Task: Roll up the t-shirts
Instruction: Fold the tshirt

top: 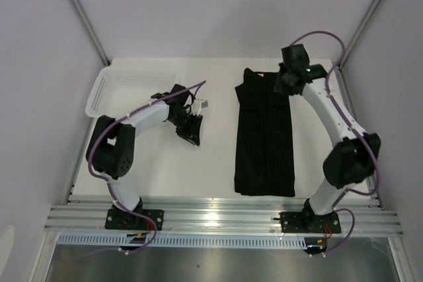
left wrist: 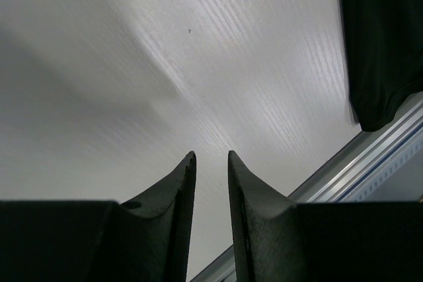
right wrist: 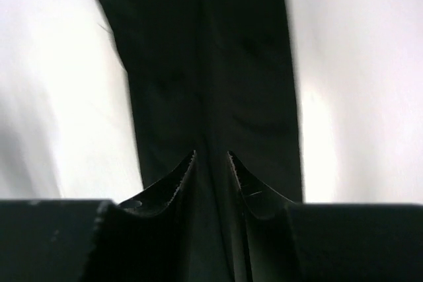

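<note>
The black t-shirt [top: 264, 137] lies flat on the white table, folded lengthwise into a long narrow strip that runs from the far side toward the near edge. My right gripper [top: 285, 84] hovers over its far end. In the right wrist view its jaws [right wrist: 211, 154] stand a little apart above the t-shirt [right wrist: 211, 64], and I see nothing pinched between them. My left gripper [top: 192, 130] is to the left of the strip, over bare table. Its jaws [left wrist: 211, 154] are slightly apart and empty, with a corner of the t-shirt [left wrist: 380, 44] at the upper right.
A white mesh basket [top: 109, 87] stands at the far left corner of the table. The aluminium rail [top: 225, 216] that carries both arm bases runs along the near edge and also shows as the rail [left wrist: 370, 163] in the left wrist view. White walls close in both sides.
</note>
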